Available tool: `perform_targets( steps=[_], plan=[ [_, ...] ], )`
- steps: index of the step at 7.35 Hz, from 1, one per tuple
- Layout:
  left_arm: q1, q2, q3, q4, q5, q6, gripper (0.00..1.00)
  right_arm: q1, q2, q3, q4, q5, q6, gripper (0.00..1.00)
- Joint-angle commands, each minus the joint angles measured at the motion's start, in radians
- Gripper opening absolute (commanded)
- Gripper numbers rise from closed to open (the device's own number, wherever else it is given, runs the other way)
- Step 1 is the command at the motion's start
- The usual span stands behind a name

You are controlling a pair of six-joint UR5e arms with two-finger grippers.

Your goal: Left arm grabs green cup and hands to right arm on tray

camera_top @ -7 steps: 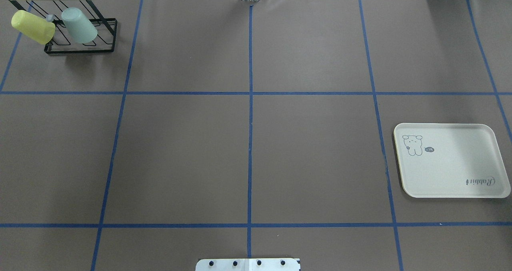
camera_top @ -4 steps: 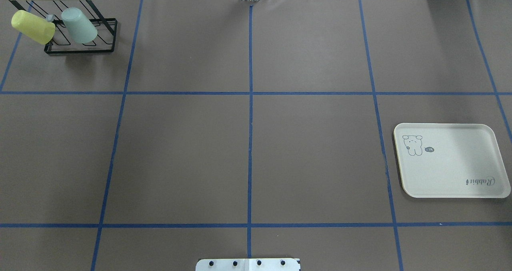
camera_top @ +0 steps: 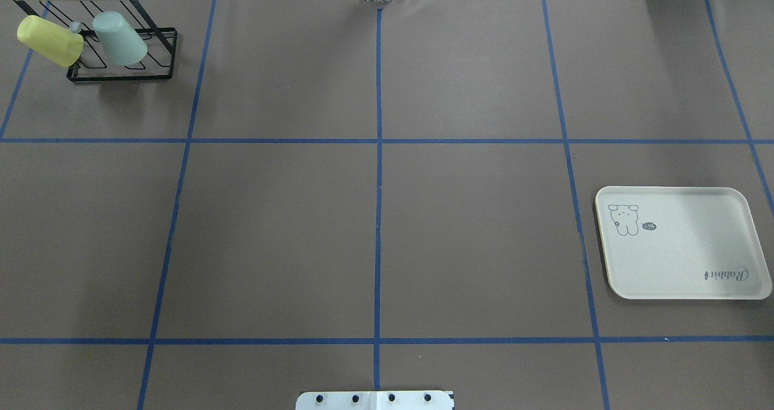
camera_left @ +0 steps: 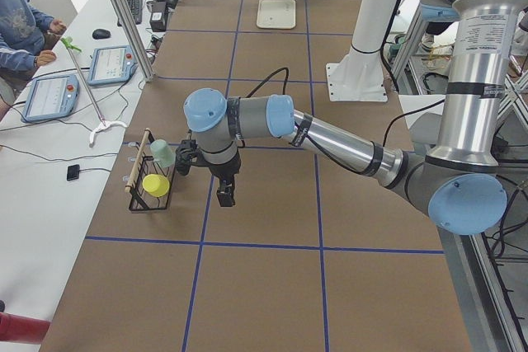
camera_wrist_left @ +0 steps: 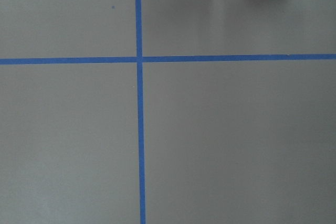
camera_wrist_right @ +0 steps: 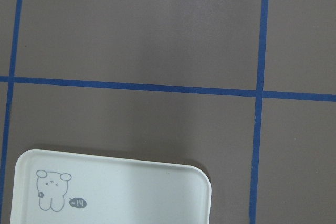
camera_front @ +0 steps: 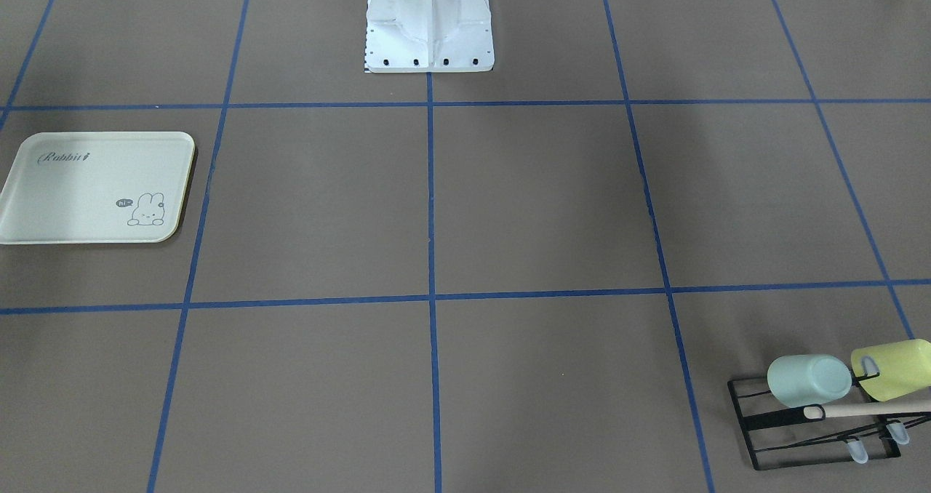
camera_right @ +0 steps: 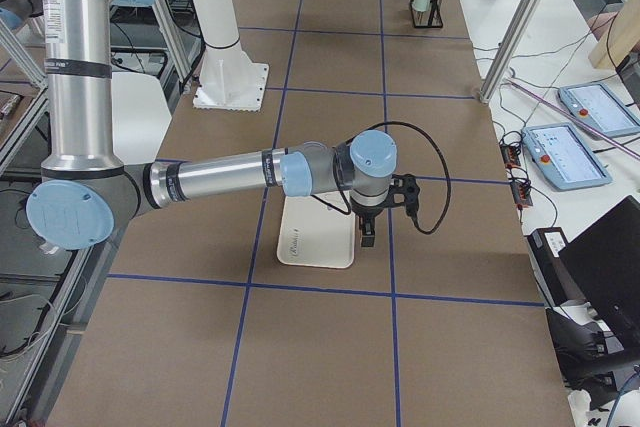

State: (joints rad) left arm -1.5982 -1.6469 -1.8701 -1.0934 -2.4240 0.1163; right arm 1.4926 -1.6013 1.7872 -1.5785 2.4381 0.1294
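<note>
The green cup [camera_top: 120, 38] hangs tilted on a black wire rack [camera_top: 121, 74] at the table's far left corner, next to a yellow-green cup [camera_top: 49, 41]. It also shows in the front view [camera_front: 809, 380] and the left side view [camera_left: 162, 152]. The cream tray [camera_top: 683, 244] lies on the right side, empty. My left gripper [camera_left: 224, 195] points down above the table a short way from the rack, apart from the cup; I cannot tell if it is open. My right gripper [camera_right: 367, 237] hangs over the tray's edge [camera_right: 315, 242]; I cannot tell its state.
Blue tape lines divide the brown table [camera_top: 375, 216]. The robot's white base plate [camera_front: 429, 42] stands at the near middle edge. Tablets and cables lie beside the table [camera_left: 49, 96]. A person [camera_left: 21, 22] sits beyond the far right corner.
</note>
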Motion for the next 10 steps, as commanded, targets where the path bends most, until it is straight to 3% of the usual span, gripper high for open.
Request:
perform_targets(
  steps=[1, 4, 5, 6, 7, 8, 10],
  plan=[
    [0.0, -0.001, -0.006, -0.002, -0.006, -0.001, 1.0, 0.0, 0.001, -0.003, 0.002, -0.005, 0.002, 1.0],
    [0.001, -0.001, -0.046, -0.002, -0.007, -0.004, 1.0, -0.006, 0.003, 0.0, 0.006, -0.004, 0.004, 1.0],
    [0.015, -0.013, -0.058, -0.006, -0.006, -0.082, 1.0, -0.008, 0.0, -0.002, 0.052, -0.004, -0.001, 1.0],
    [0.082, -0.034, -0.05, -0.099, 0.008, -0.122, 1.0, -0.008, -0.02, -0.003, 0.098, -0.002, 0.001, 1.0],
    [0.115, -0.048, -0.025, -0.143, 0.009, -0.125, 1.0, -0.008, -0.029, -0.008, 0.125, -0.002, 0.001, 1.0],
    [0.141, -0.154, 0.047, -0.132, 0.006, -0.156, 1.0, -0.009, -0.031, -0.008, 0.129, -0.002, 0.001, 1.0],
    [0.188, -0.26, 0.168, -0.147, 0.008, -0.175, 1.0, -0.011, -0.035, -0.009, 0.129, -0.002, 0.001, 1.0]
  ],
)
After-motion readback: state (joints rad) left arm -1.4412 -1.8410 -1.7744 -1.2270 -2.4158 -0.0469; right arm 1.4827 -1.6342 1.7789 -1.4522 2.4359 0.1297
